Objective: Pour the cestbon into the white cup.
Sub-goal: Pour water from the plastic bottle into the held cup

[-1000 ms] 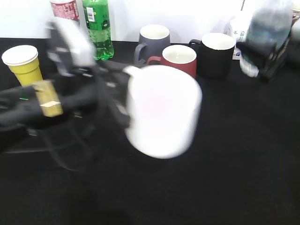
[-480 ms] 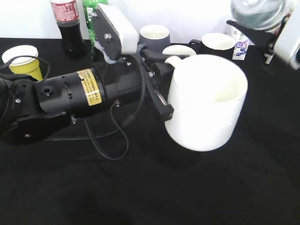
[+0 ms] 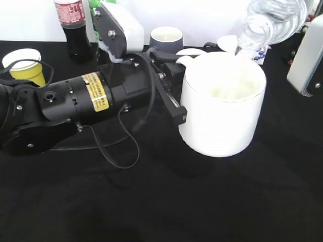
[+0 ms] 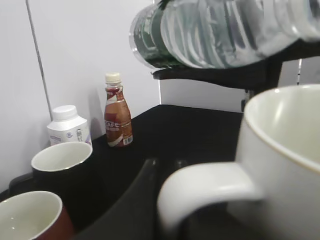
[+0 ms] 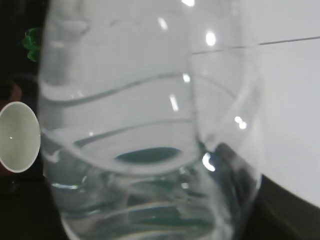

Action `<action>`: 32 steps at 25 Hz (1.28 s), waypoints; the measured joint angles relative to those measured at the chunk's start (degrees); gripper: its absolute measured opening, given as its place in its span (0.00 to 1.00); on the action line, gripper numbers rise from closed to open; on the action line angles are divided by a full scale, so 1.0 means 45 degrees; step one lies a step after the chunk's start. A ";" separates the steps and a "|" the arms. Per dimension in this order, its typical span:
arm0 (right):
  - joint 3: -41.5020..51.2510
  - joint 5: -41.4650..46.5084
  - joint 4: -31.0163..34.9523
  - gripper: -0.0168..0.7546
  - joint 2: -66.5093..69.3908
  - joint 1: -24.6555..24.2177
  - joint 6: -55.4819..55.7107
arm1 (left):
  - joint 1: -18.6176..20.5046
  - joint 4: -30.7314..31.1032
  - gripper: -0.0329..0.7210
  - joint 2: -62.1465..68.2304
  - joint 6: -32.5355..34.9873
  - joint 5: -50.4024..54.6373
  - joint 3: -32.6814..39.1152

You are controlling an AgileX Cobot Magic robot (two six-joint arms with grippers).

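My left gripper (image 3: 174, 88) is shut on the loop handle of the large white cup (image 3: 222, 111) and holds it above the black table, mouth up. In the left wrist view the gripper (image 4: 170, 172) clasps the handle of the cup (image 4: 280, 150). My right gripper (image 5: 150, 200) is shut on the cestbon (image 3: 270, 22), a clear bottle tilted neck-down over the cup's far rim. The cestbon shows its green label in the left wrist view (image 4: 215, 30) and fills the right wrist view (image 5: 140, 115). A dark finger (image 5: 235, 170) shows beside the bottle.
At the back stand a cola bottle (image 3: 73, 25), a yellow paper cup (image 3: 22, 65), a grey mug (image 3: 166, 38), a black mug (image 4: 62, 170) and a red mug (image 4: 27, 215). A brown drink bottle (image 4: 117, 112) and a white jar (image 4: 67, 125) stand by the wall.
The left arm has carried the cup to the right and levelled it. The cestbon has swung down from the upper right, so its neck now hangs over the cup.
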 joint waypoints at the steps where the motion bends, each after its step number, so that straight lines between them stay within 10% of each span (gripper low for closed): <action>1: 0.0000 0.0000 0.0000 0.65 0.0000 0.0000 -0.0005 | 0.0000 0.0211 0.11 0.0000 -0.0011 0.0000 0.0000; 32: 0.0000 -0.0012 0.0110 0.65 -0.0024 0.0000 -0.1632 | 0.0000 0.1510 0.11 0.0008 -0.0004 0.0046 0.0000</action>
